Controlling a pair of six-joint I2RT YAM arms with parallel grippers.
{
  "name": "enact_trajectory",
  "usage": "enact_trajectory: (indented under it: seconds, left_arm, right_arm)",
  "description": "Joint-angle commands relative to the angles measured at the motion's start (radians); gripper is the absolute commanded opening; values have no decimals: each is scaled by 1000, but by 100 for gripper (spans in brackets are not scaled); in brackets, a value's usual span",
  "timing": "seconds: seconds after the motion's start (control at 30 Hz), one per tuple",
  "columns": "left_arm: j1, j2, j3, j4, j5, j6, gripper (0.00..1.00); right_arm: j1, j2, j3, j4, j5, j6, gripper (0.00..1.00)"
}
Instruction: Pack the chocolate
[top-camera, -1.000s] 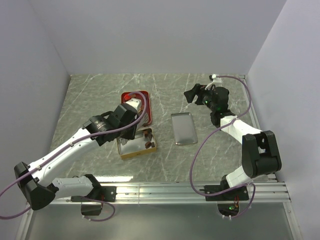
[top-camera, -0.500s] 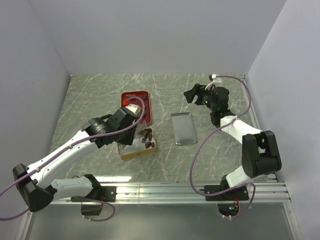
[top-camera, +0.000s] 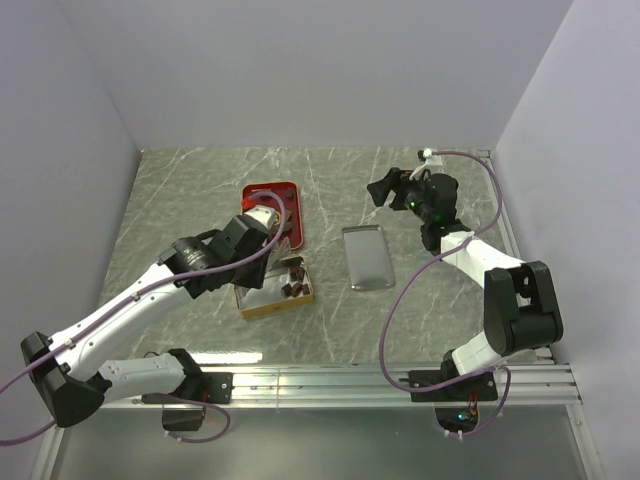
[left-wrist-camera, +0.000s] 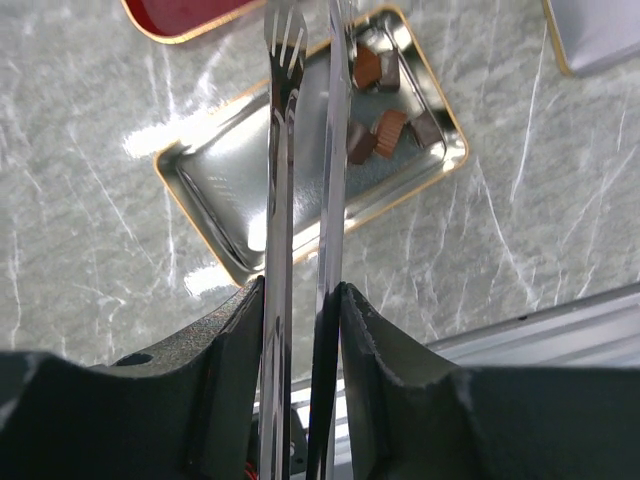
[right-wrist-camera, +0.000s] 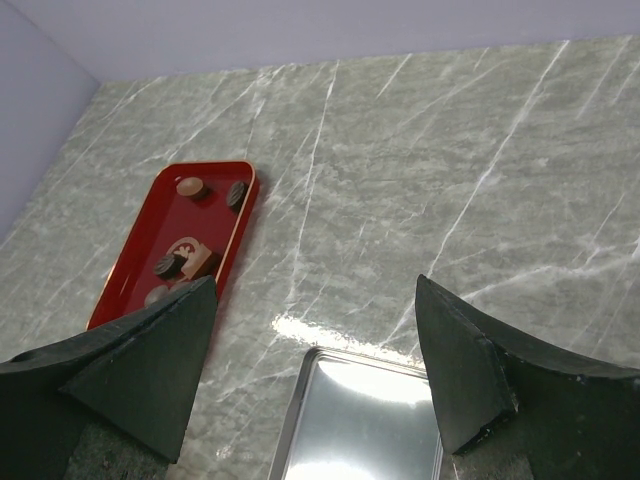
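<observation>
While my left gripper clamps steel tongs, their arms a narrow slit apart, I see several chocolate pieces at the right end of the gold tin and more on the red tray; my right gripper hangs spread near the lid.

Chocolate: some pieces in tin corner, others on red tray.

white links, black joints, purple cables, green wrist led
</observation>
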Motion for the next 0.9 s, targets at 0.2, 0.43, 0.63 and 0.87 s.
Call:
enact_trajectory:
  seconds: [0.2, 0.43, 0.63, 0.87]
  left_arm:
    - [-5, -42, 51, 140, -176, 11, 40]
    - [1, 22, 37, 253, -380, -20, 42]
    - [80, 116, 17, 420, -349, 72, 43]
    - [190, 281, 20, 571, -252, 175, 42]
  right_arm:
    - [-5, -17, 48, 34, -5, 0, 87]
    - [-3, -6, 52, 37, -16, 5, 87]
    - [-3, -1, 54, 34, -14, 5, 87]
    - [-3, 6, 58, 29, -8, 0, 87]
